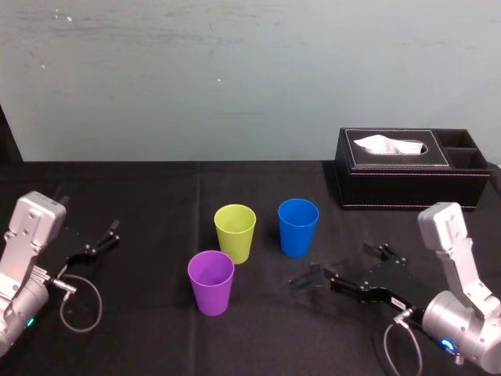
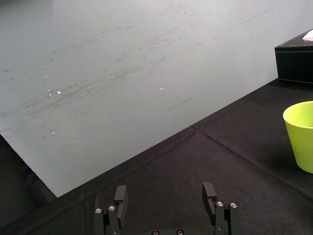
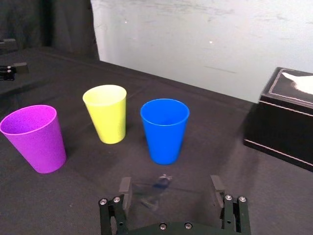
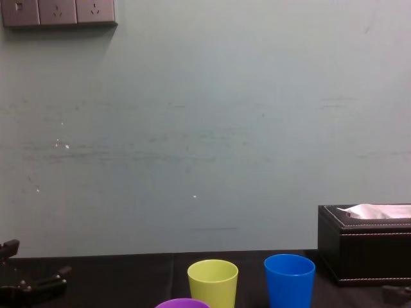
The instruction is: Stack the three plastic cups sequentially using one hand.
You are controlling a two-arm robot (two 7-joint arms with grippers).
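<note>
Black right hand [image 1: 337,265] wide open, empty, low over surface [image 1: 149,317]. Purple cup [image 1: 210,283] nearest, well to its left; yellow-green cup [image 1: 235,233] beyond; blue cup [image 1: 298,227] just ahead of hand. Cups upright, apart. Left hand [image 1: 95,241] open, empty, far left.

A pale blue-green scuffed wall [image 1: 235,70] stands behind a table covered in black cloth [image 1: 149,184], with a row of grey plug sockets [image 4: 58,11] high on the wall.

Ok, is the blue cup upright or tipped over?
Upright: the blue cup stands on its narrow base, rim up, and looks empty inside.
</note>
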